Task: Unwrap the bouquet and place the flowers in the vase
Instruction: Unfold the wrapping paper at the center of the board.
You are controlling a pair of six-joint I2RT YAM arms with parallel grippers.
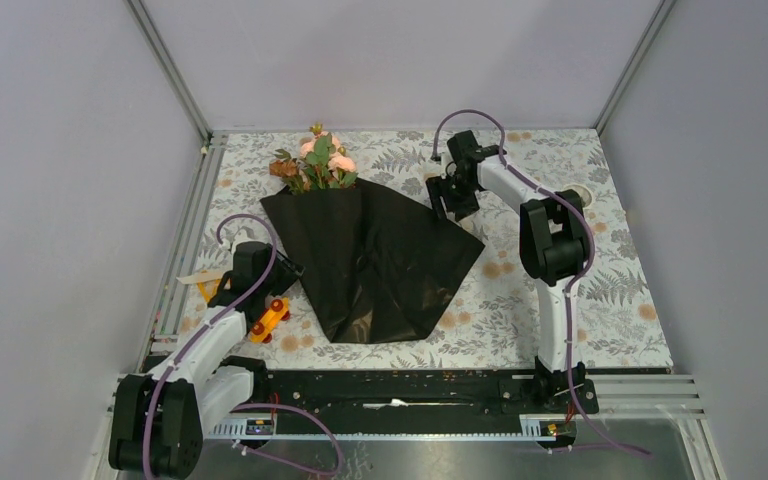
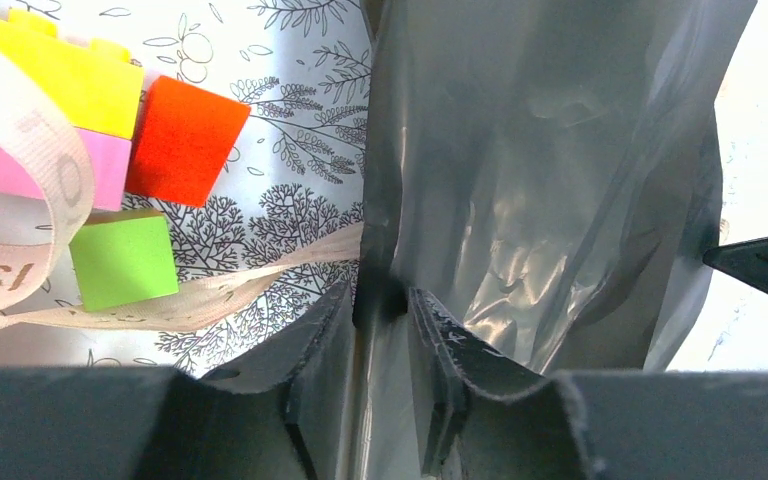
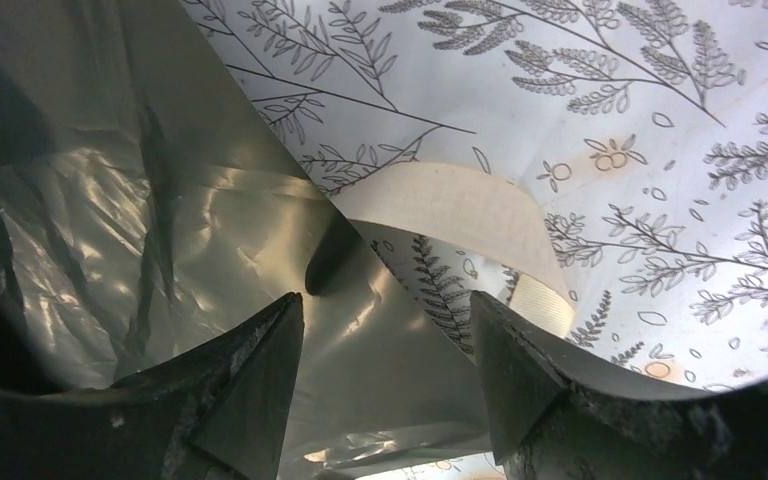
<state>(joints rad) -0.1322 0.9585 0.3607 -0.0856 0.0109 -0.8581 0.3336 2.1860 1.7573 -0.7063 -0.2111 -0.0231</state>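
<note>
The bouquet lies partly wrapped: its black wrapping paper [image 1: 375, 255] is still over the stems, and the peach-pink flowers [image 1: 320, 160] with green leaves lie at its far end. My left gripper [image 1: 288, 268] [image 2: 382, 300] is at the paper's left edge, open a little, with that edge [image 2: 540, 180] standing between its fingers. The cream ribbon [image 2: 190, 300] lies loose beside it. My right gripper [image 1: 448, 205] [image 3: 385, 310] is open wide over the paper's right corner [image 3: 160, 220], holding nothing. A pale round shape [image 1: 582, 196] beside the right arm's elbow may be the vase; most of it is hidden.
A colourful toy-block car [image 1: 270, 320] sits by the left gripper; its yellow [image 2: 60, 75], orange [image 2: 185, 140] and green [image 2: 122, 260] blocks show in the left wrist view. A cream strip [image 3: 440, 205] curls on the patterned cloth past the right fingers. Metal rails edge the table.
</note>
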